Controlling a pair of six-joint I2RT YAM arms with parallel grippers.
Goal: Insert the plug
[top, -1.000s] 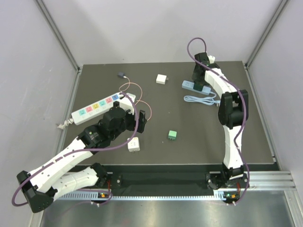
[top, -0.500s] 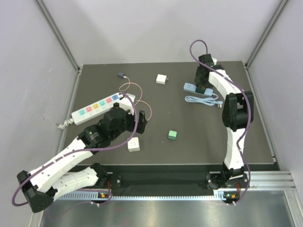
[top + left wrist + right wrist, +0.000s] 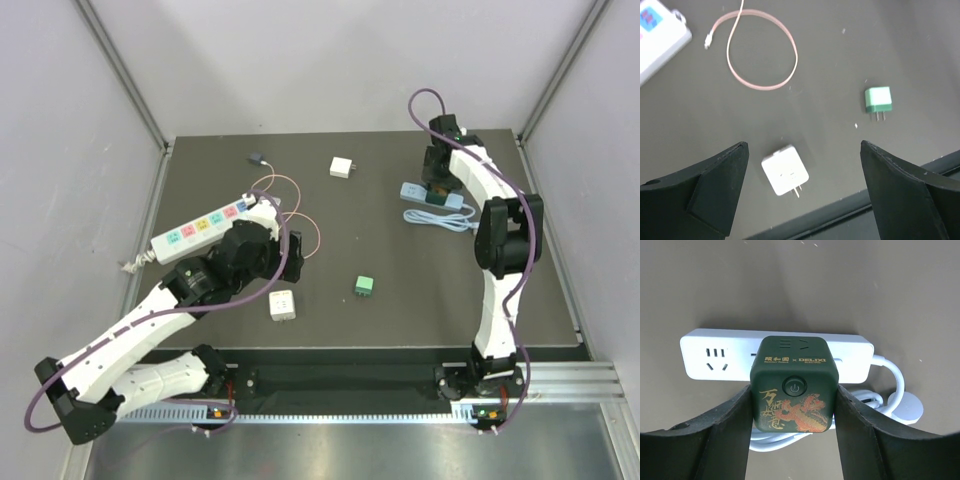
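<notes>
Right claw [image 3: 793, 392] grips green cube plug [image 3: 794, 365] on the white strip [image 3: 710, 360]; prongs hidden, perhaps unseated. Keep cube square to strip, press straight. Left claw [image 3: 803, 146] gapes wide.

The top external camera looks down from high above and behind the arm bases. It takes in the whole dark desk [image 3: 400, 300] and the pale walls [image 3: 60, 150] around it.

The left wrist camera faces down on the desk from farther off, with the left jaws framing its lower corners. Its white plug [image 3: 785, 177] and green plug [image 3: 877, 99] also appear near the front middle of the top view.

The right wrist camera sits very close, with the right jaws flanking a dark green cube plug [image 3: 794, 390] over a white power strip [image 3: 705, 357]. The top view shows that strip at far right.
</notes>
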